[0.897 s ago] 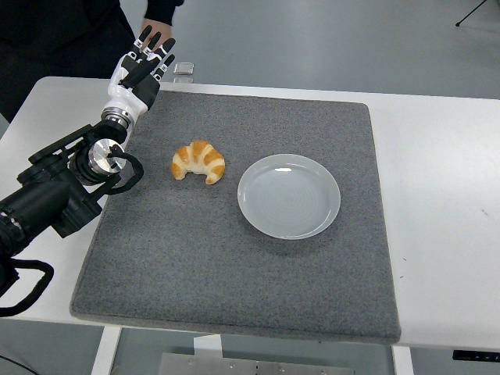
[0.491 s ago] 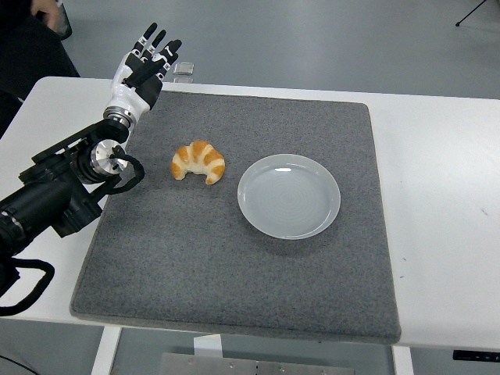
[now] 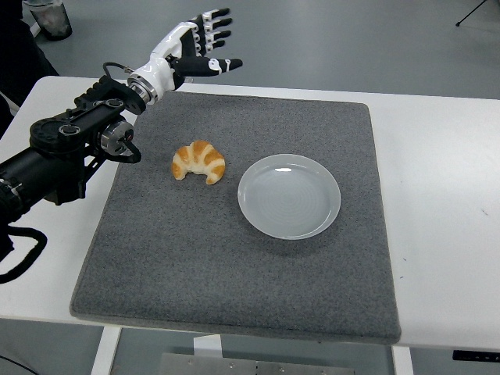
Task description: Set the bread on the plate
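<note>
A golden croissant (image 3: 199, 162) lies on the grey mat (image 3: 234, 258), left of the middle. An empty white plate (image 3: 289, 195) sits just to its right on the same mat. My left hand (image 3: 199, 47) hovers above the mat's far left corner, raised off the table, with its fingers spread and pointing right; it holds nothing. The hand is well behind and above the croissant. My left arm (image 3: 70, 148) stretches in from the left edge. The right arm is out of view.
The mat covers most of the white table (image 3: 437, 195). A person in dark clothing (image 3: 16, 47) stands at the top left, beside a grey cup-like object (image 3: 48, 17). Bare white tabletop runs along the right side.
My left hand has risen and swung to the right, from over the mat's far left corner to higher up, with fingers now pointing right. The croissant and plate have stayed put.
</note>
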You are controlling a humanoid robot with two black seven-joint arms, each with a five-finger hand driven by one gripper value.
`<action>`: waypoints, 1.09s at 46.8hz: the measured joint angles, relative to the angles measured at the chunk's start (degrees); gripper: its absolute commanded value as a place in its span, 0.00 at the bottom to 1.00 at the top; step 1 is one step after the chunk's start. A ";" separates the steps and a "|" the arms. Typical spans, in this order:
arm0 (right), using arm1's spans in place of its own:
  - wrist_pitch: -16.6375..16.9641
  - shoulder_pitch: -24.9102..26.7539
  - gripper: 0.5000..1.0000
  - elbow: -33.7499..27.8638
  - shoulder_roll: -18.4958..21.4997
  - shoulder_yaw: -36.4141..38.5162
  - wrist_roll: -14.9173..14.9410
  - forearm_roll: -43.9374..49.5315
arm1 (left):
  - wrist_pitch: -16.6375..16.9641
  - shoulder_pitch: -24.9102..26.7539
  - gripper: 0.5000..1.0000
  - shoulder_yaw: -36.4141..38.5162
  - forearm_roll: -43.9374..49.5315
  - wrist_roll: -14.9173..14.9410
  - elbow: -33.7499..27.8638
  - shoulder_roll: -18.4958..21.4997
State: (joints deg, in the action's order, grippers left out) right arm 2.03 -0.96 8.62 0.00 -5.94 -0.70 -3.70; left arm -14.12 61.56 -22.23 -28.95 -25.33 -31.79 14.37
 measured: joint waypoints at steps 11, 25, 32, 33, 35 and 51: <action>0.00 0.00 0.90 0.01 0.00 0.03 0.00 0.00 | -7.58 7.94 0.96 20.57 -11.19 -0.75 -0.52 6.61; 0.10 0.01 0.90 0.07 0.00 0.03 0.00 0.00 | -8.16 11.69 0.95 26.82 -27.98 -2.29 -10.78 10.51; 0.01 0.00 0.90 0.00 0.00 0.05 0.01 0.00 | -8.05 11.69 0.95 26.89 -35.80 -2.30 -12.45 10.62; 0.00 0.00 0.90 0.00 0.00 0.05 0.00 0.00 | -8.05 11.69 0.95 26.89 -36.79 -2.30 -12.41 10.63; 0.00 0.00 0.91 -0.01 0.00 0.05 0.01 0.00 | -8.05 11.69 0.94 26.89 -38.05 -2.30 -12.25 10.65; -0.01 0.00 0.90 -0.01 0.00 -0.01 0.01 0.00 | -7.41 10.89 0.89 26.91 -41.35 -2.36 -10.17 10.69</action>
State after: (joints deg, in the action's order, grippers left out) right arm 2.02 -0.97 8.61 0.00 -5.95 -0.69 -3.69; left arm -21.53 72.45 4.68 -70.30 -27.69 -41.96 25.06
